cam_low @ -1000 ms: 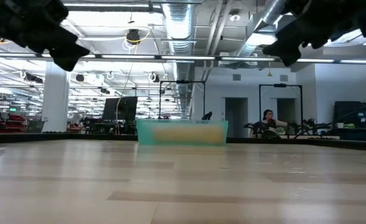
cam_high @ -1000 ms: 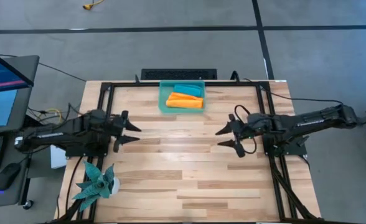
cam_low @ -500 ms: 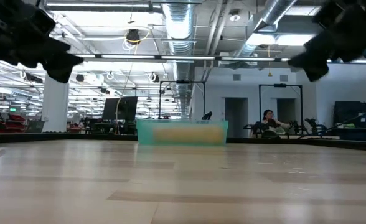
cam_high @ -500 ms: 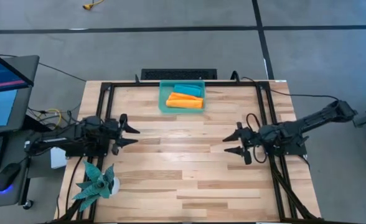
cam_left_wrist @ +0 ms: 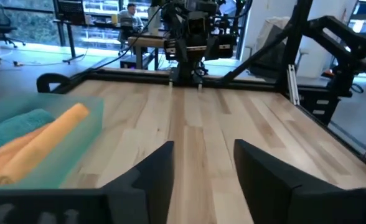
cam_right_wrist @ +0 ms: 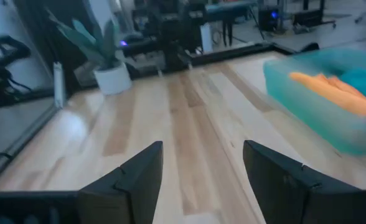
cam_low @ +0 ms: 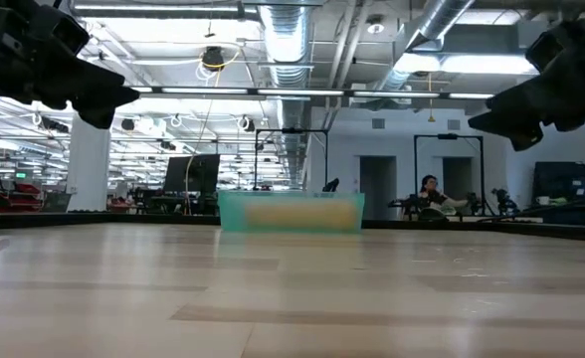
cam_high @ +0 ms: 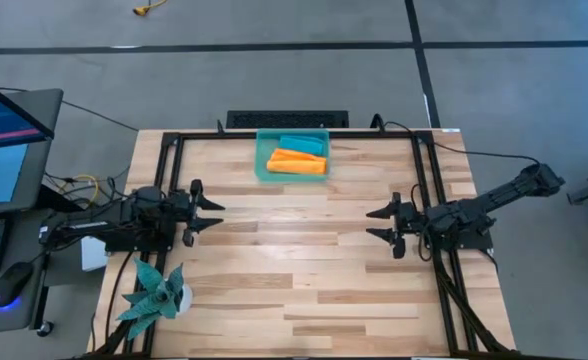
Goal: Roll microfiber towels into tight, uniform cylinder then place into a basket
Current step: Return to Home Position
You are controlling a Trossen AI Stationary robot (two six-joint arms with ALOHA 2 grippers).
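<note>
Both rolled towels sit in the basket; arms drawn back.
The soft orange roll and the teal roll fill the translucent plastic basket. The left gripper and right gripper, fingers wide and empty, have retreated outward.

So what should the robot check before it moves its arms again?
1. Orange towel rolled, inside the basket: ok.
2. Teal towel inside the basket too, beside the orange one: ok.
3. Left jaws open, holding nothing: ok.
4. Right jaws open, holding nothing: ok.
5. Rolls tight and even: cannot tell.
</note>
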